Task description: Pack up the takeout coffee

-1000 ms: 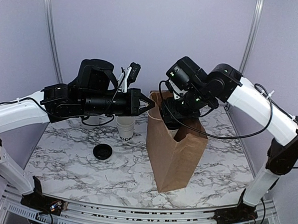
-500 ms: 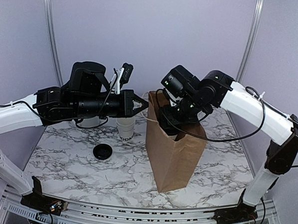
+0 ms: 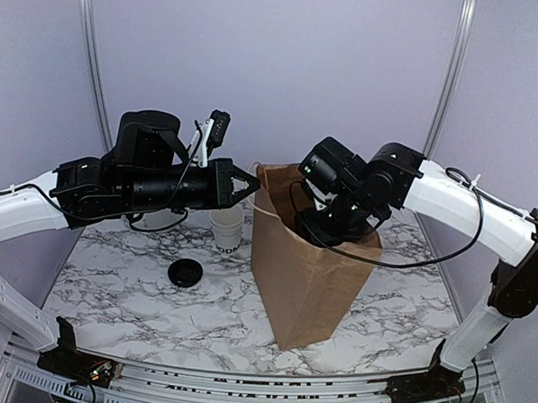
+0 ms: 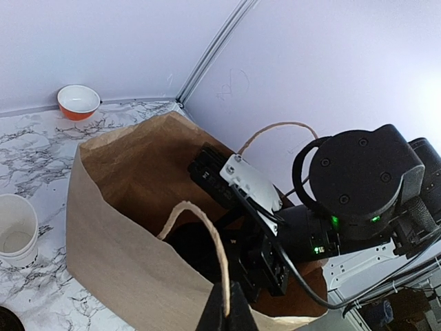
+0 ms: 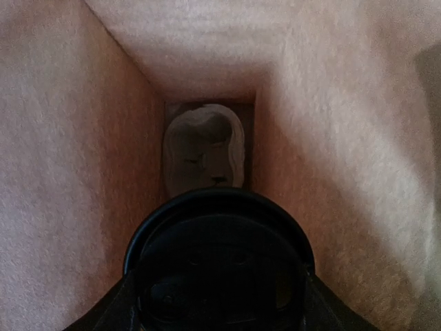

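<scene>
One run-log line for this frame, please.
phase: bagging | left gripper: shut on bag handle of paper bag | right gripper: inside bag, gripping black-lidded cup | table: loose black lid, cup stack

The paper bag (image 3: 310,276) stands right of centre on the table (image 3: 110,310), and its open mouth is the only way in. My right gripper (image 5: 219,303) fills that mouth, the black-lidded coffee (image 5: 219,269) spanning my fingers, with bag walls close on both sides. Below, a moulded carrier (image 5: 204,155) covers the bag floor. My left gripper (image 4: 224,314) pinches the handle (image 4: 207,234) at the bag's left rim. Just left of the bag, toward the back edge, stand white cups (image 3: 227,228). A loose lid (image 3: 186,272) lies left of centre. Bare marble runs along the front edge.
</scene>
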Robot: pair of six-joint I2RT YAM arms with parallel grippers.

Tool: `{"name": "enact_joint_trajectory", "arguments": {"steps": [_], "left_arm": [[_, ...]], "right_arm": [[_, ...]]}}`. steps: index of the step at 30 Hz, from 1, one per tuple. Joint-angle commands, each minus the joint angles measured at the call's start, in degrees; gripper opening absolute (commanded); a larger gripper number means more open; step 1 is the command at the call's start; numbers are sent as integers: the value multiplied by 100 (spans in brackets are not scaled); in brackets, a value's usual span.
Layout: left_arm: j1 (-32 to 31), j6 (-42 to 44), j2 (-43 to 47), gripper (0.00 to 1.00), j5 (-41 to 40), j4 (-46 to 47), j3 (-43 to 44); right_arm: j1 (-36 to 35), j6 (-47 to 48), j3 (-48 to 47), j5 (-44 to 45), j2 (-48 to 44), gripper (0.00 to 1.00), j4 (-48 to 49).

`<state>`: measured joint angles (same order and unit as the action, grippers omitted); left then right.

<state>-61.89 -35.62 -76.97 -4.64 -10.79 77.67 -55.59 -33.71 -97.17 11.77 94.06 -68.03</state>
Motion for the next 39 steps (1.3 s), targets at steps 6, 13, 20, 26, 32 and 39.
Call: {"name": "enact_joint_trajectory", "arguments": {"steps": [6, 13, 20, 26, 32, 39], "left_arm": [[-24, 18, 15, 0, -10, 184, -49], [-23, 34, -11, 0, -12, 215, -72], [-19, 65, -36, 0, 11, 211, -108], [-22, 55, -46, 0, 147, 234, -111], [-25, -62, 19, 0, 346, 330, -272], [-76, -123, 95, 0, 456, 443, -432]], "right_arm": [[-32, -61, 227, -339, -149, 58, 5], [-86, -48, 464, -431, -61, 58, 35], [-48, 3, 522, -529, -85, 59, 105], [80, 219, -123, -594, 102, 59, -92], [166, 375, -329, -621, 385, 59, -255], [299, 503, -419, -751, 613, 59, -224]]}}
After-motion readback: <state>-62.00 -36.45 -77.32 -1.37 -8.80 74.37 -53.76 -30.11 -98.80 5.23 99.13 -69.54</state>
